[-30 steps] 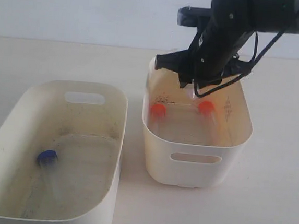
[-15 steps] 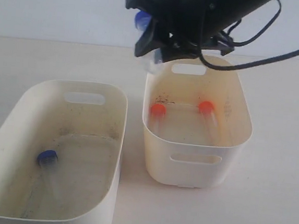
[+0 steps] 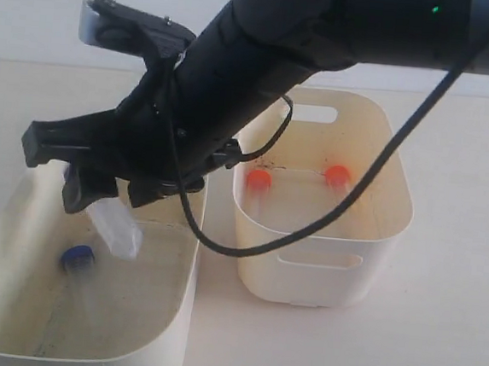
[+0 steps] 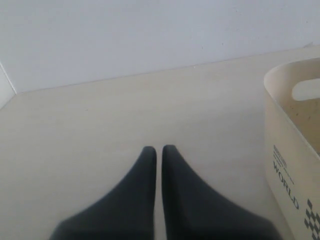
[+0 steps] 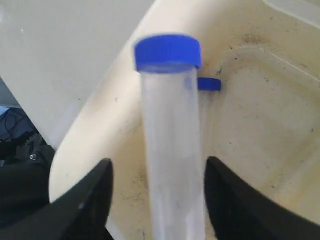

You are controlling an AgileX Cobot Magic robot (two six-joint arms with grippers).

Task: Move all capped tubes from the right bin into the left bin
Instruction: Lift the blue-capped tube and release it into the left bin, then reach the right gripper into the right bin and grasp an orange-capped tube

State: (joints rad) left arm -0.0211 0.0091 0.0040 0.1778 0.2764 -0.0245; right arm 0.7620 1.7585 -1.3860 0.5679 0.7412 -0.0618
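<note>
My right gripper [image 3: 111, 190] reaches across and hangs open over the left bin [image 3: 188, 255], a speckled cream tub. A clear tube with a blue cap [image 5: 167, 52] stands between its spread fingers [image 5: 82, 200], with a gap on each side. From the exterior camera that tube [image 3: 114, 227] shows just below the gripper, inside the bin. A second blue-capped tube [image 3: 77, 257] lies on the bin floor, its cap [image 5: 209, 84] also visible. Two orange-capped tubes [image 3: 258, 180] [image 3: 338, 175] lie in the right bin [image 3: 317, 284]. My left gripper [image 4: 159, 150] is shut and empty over bare table.
The right arm stretches over the right bin's far-left corner, and its cable loops across the bin. The two tubs stand side by side with a narrow gap. In the left wrist view a cream tub [image 4: 290, 130] with printed lettering sits beside the gripper; I cannot tell which tub it is.
The right arm lifted a blue-capped tube out of the right bin, swung left and came down over the left bin. Its fingers now stand apart from the tube.
</note>
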